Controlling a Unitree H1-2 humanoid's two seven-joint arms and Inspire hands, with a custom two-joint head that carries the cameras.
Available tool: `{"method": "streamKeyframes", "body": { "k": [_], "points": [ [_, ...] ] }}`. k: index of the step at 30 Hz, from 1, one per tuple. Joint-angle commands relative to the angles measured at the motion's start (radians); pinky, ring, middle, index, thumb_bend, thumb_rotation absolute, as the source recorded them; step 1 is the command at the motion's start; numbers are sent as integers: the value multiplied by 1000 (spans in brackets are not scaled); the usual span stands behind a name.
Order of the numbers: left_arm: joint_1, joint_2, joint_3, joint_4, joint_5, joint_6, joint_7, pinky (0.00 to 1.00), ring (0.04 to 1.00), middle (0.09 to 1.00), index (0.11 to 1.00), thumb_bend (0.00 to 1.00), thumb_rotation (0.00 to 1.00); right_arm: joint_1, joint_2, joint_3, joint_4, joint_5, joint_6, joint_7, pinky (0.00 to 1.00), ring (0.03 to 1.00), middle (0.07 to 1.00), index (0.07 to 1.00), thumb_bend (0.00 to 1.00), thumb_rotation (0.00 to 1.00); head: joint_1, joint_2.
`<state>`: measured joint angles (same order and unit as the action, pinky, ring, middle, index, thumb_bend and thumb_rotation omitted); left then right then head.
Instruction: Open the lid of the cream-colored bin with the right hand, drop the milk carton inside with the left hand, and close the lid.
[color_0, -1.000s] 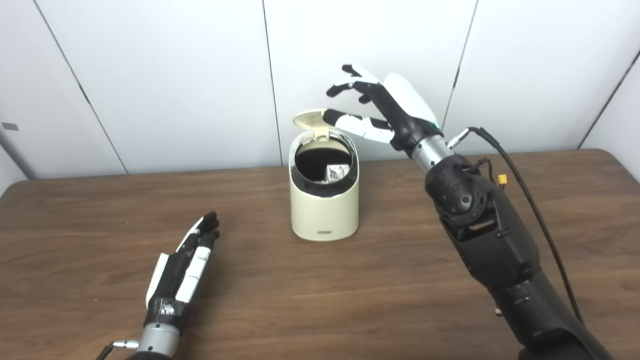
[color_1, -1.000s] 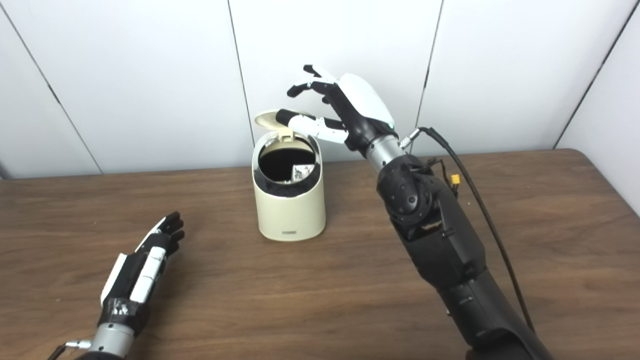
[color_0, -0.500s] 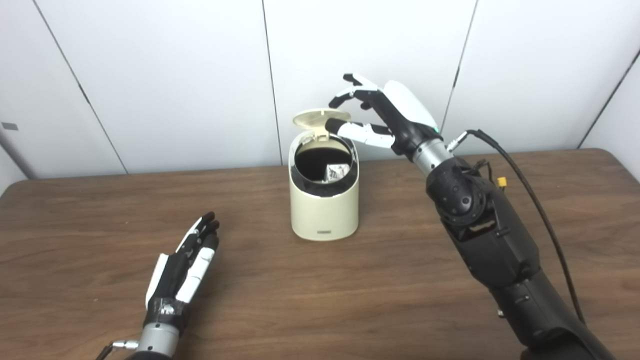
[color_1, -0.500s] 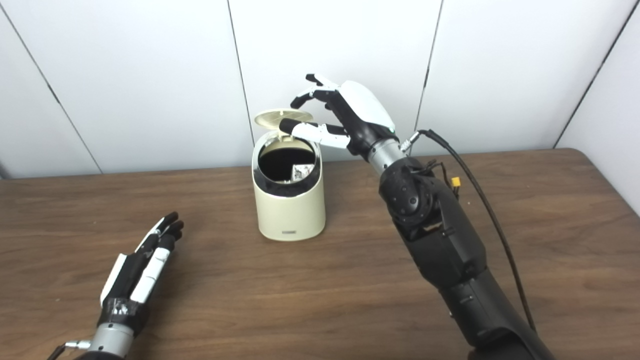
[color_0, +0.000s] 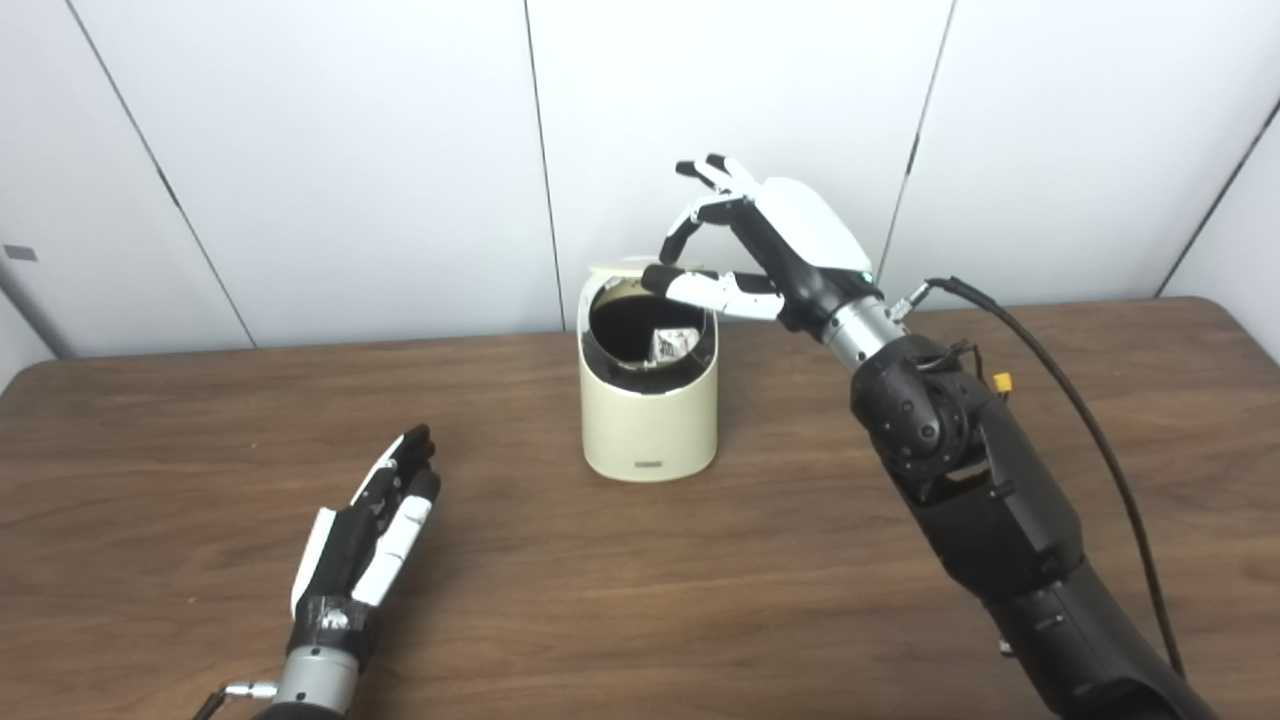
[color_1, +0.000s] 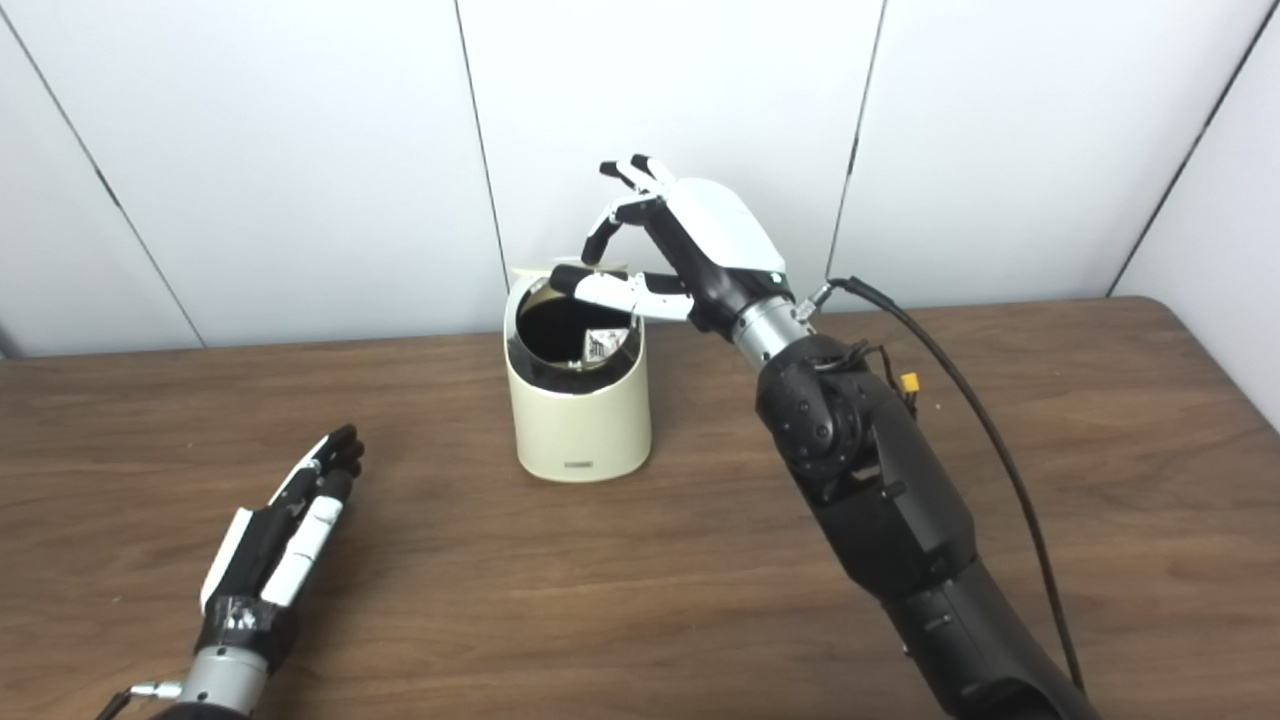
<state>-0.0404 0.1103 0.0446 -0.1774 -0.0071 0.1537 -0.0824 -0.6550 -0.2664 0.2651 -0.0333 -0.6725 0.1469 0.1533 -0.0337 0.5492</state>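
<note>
The cream-colored bin (color_0: 650, 420) stands on the table near the back wall. Its lid (color_0: 612, 269) is tipped partway down over the rear of the opening. The milk carton (color_0: 673, 345) lies inside the bin, partly hidden by the rim. My right hand (color_0: 765, 235) is above the bin's back rim, open, its thumb over the lid and its fingers curled above. My left hand (color_0: 370, 535) lies open and empty on the table to the front left, well away from the bin.
The brown wooden table (color_0: 640, 600) runs across the view, with white wall panels behind. A black cable (color_0: 1060, 370) hangs from my right forearm over the table's right side.
My right hand has come down and forward, and the lid has swung from standing open to partway down over the bin. My left hand has stayed put.
</note>
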Motion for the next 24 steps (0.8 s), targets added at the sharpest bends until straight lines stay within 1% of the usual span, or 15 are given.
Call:
{"method": "streamKeyframes", "body": {
  "k": [1, 3, 7, 9, 11, 13, 14, 19, 22, 24],
  "points": [
    [-17, -1, 2, -30, -2, -12, 9, 1000, 954, 936, 966, 736, 762, -30, -21, 0, -39, -15, -27, -1, 932, 996, 941, 540, 597, 979, -3, 0],
    [-17, -1, 3, -30, -3, -14, 9, 1000, 953, 933, 968, 733, 759, -22, -24, 9, -49, -30, -32, 5, 939, 997, 943, 546, 610, 989, -3, 0],
    [-17, 1, 2, -37, 5, -9, 11, 1000, 948, 933, 971, 743, 759, -9, -31, 39, -68, -66, -43, 17, 919, 997, 936, 566, 624, 960, 1, 7],
    [-17, 1, 2, -39, 3, -3, 10, 1000, 950, 934, 968, 753, 755, -4, -41, 62, -71, -105, -61, 9, 918, 993, 931, 580, 618, 962, 2, 8],
    [-15, 0, 0, -41, 8, -3, 11, 1000, 953, 932, 960, 762, 756, 1, -49, 79, -79, -146, -73, 5, 916, 988, 928, 601, 607, 937, 5, 9],
    [-14, -3, 0, -40, 5, -6, 11, 1000, 950, 928, 954, 767, 759, 5, -52, 85, -85, -170, -78, 7, 912, 989, 928, 606, 600, 920, 5, 10],
    [-15, -4, 1, -39, 2, -9, 10, 1000, 953, 932, 953, 754, 753, 6, -54, 91, -89, -189, -80, 9, 911, 991, 929, 608, 598, 915, 6, 10],
    [-18, -9, 1, -35, -4, -12, 9, 1000, 951, 929, 948, 760, 753, 13, -52, 98, -95, -231, -91, 22, 904, 989, 921, 599, 615, 919, 9, 11],
    [-17, -17, 3, -34, -15, -11, 9, 1000, 949, 922, 942, 775, 759, 18, -54, 107, -103, -255, -89, 54, 932, 996, 931, 610, 627, 942, 13, 11],
    [-15, -22, 4, -37, -21, -10, 9, 1000, 954, 917, 936, 776, 781, 23, -56, 111, -111, -269, -87, 77, 947, 1000, 940, 622, 629, 939, 13, 10]
  ]
}}
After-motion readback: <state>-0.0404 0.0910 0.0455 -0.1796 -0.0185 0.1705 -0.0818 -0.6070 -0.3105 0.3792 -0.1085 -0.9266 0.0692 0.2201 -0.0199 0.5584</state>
